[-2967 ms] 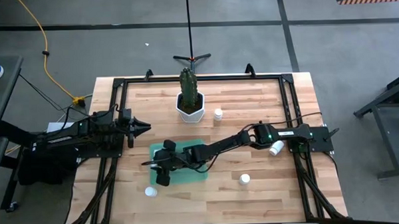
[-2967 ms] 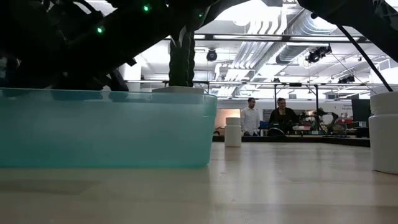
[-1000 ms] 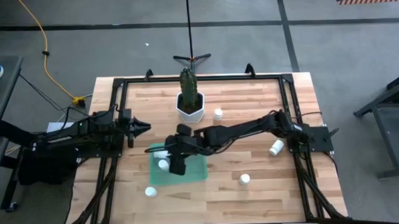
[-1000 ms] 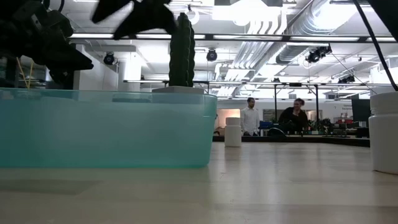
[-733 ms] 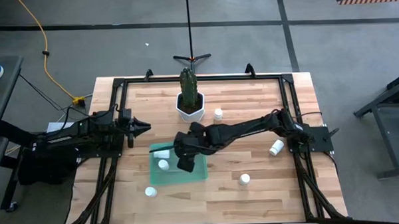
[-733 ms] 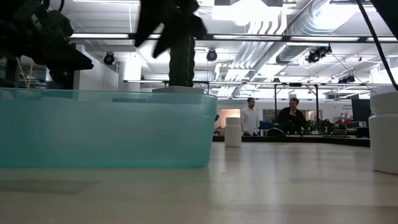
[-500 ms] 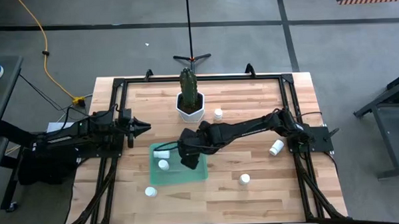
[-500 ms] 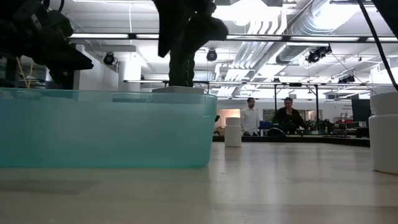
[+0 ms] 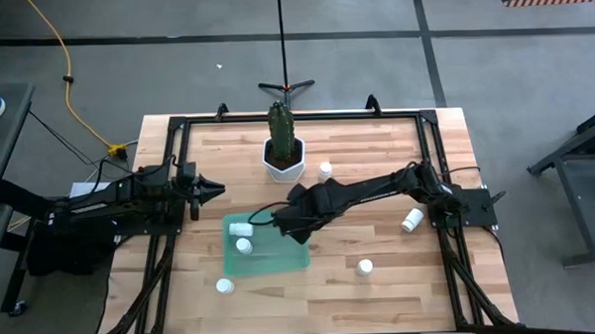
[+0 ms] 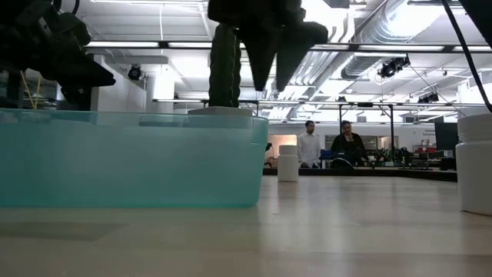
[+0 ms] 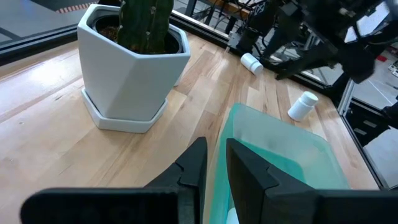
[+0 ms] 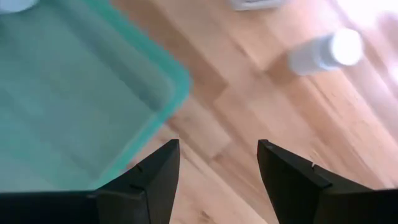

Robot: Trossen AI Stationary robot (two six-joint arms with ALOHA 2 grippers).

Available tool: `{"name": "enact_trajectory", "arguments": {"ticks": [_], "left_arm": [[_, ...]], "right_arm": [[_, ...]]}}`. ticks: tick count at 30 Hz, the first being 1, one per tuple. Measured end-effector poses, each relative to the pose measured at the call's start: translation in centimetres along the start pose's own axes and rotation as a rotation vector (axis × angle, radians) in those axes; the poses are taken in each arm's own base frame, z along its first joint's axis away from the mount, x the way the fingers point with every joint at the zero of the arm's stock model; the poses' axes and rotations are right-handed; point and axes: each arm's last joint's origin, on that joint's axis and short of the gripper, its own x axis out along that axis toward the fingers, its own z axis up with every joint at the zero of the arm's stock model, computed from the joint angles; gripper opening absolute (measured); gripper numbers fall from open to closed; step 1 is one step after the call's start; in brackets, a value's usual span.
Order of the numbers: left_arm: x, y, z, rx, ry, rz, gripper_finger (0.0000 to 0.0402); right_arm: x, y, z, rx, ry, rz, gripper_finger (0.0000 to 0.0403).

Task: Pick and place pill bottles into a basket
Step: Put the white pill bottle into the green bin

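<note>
The teal basket (image 9: 271, 252) lies on the table's near middle. Two white pill bottles lie in its left part, one (image 9: 241, 228) on its side and one (image 9: 243, 246) nearer. My right gripper (image 9: 283, 227) hangs open and empty above the basket's far right corner (image 12: 177, 81), fingers pointing down (image 10: 269, 58). Other bottles rest on the table: one (image 9: 223, 286) off the basket's near left corner, one (image 9: 365, 268), one on its side (image 9: 412, 221) and one (image 9: 324, 170) beside the pot. My left gripper (image 9: 215, 190) waits partly open, left of the basket.
A white hexagonal pot with a cactus (image 9: 283, 153) stands just beyond the basket, close to my right arm. A black frame (image 9: 296, 117) runs around the table top. People (image 10: 330, 146) are in the room far behind the table.
My right gripper has gone from above the basket's middle toward the table's right edge and now hangs over the basket's far right corner. The two bottles in the basket have stayed where they were.
</note>
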Motion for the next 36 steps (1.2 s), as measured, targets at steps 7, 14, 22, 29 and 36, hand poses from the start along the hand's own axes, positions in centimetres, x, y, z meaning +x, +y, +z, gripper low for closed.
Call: {"name": "enact_trajectory", "arguments": {"ticks": [7,14,22,29,36], "left_arm": [[0.0,0.0,0.0,0.0,0.0,0.0,0.0097],[0.0,0.0,0.0,0.0,0.005,-0.01,0.0097],[0.0,0.0,0.0,0.0,0.005,-0.01,0.0097],[0.0,0.0,0.0,0.0,0.005,-0.009,0.0097],[0.0,0.0,0.0,0.0,0.005,-0.009,0.0097]], "right_arm": [[0.1,-0.8,0.0,0.073,-0.025,-0.092,0.0206],[0.7,-1.8,1.3,0.121,-0.043,-0.123,0.0206],[1.3,-3.7,3.3,0.124,-0.053,-0.157,0.0205],[-1.3,-6.4,4.3,0.165,-0.137,-0.149,0.0205],[-4.1,-8.9,4.5,0.211,-0.188,-0.104,0.0205]]}}
